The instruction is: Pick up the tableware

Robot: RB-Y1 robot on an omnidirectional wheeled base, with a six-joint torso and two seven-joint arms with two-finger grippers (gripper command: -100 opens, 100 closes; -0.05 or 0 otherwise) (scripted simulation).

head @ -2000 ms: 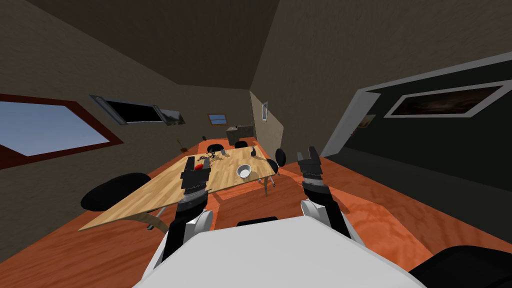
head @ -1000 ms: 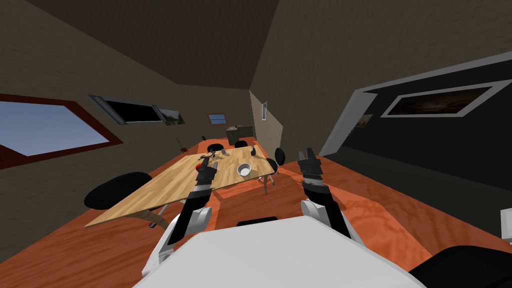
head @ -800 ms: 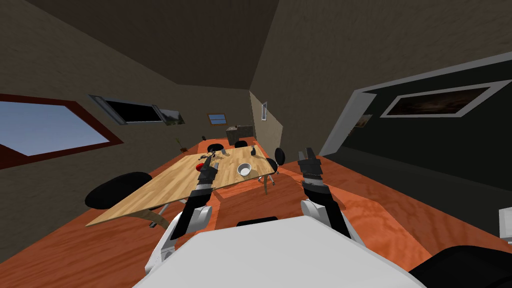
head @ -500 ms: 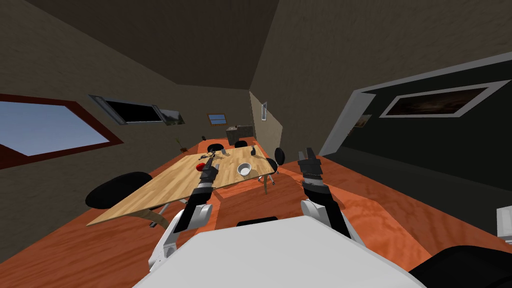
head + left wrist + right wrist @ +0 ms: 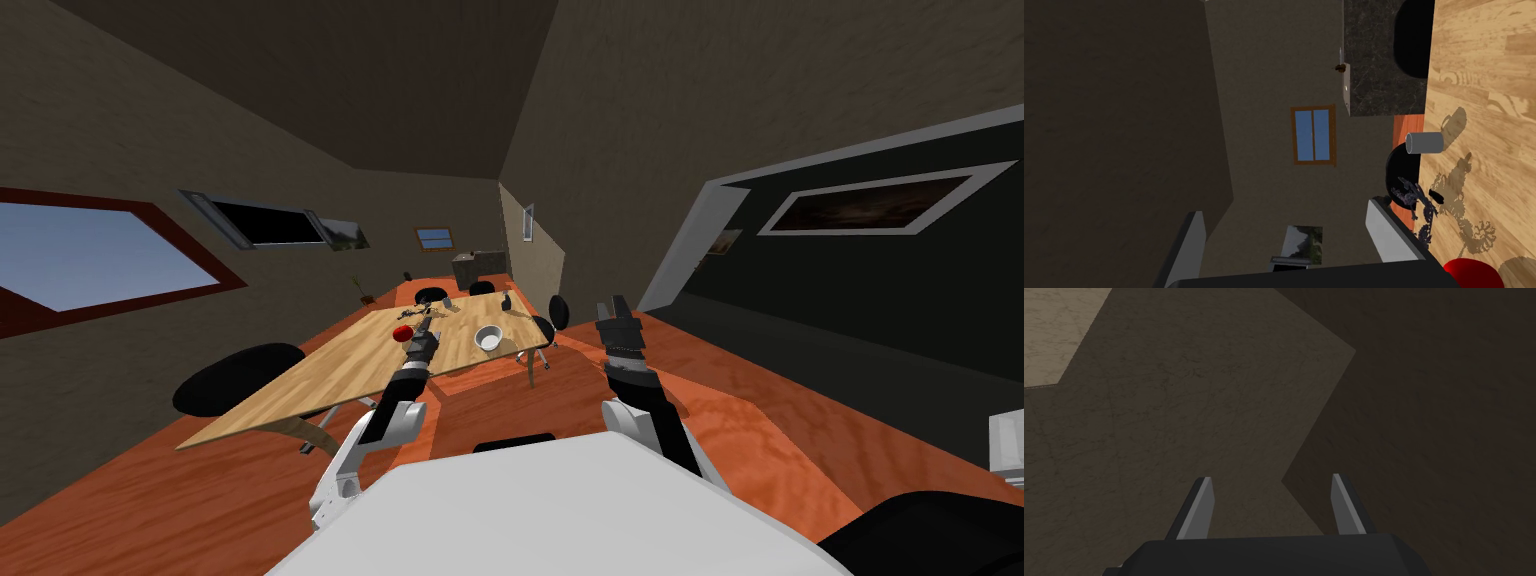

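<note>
Hovering low over the wooden table [image 5: 330, 375], the left gripper [image 5: 426, 325] was wide open and empty. Its fingers [image 5: 1391, 235] stood about a third of the wrist picture apart with only the far wall between them. The jaws pointed along the tabletop rather than down at it. In the wrist view the table ran up one side as a plane, so the opening seemed to stand one finger above the other, the lower one close to the wood. The white bowl [image 5: 488, 340], which I took for the tableware meant, sat upright on the table. It was off to the right of these jaws, near them, at about the same reach or a little short of the tips. Being round, it had no long axis to line up with, and only its upturned rim offered a hold. A red round thing [image 5: 403, 332] lay just beside the jaws on the opposite side. A dark tangled thing [image 5: 1419, 205] and a grey cup [image 5: 1424, 142] stood ahead of the tips. The right gripper [image 5: 611, 303] was also open and empty, held up off the table's edge over the orange floor [image 5: 760, 420]. It was farther from the bowl, so the left arm looked the likelier one. It would probably have to swing right and tip downward.
</note>
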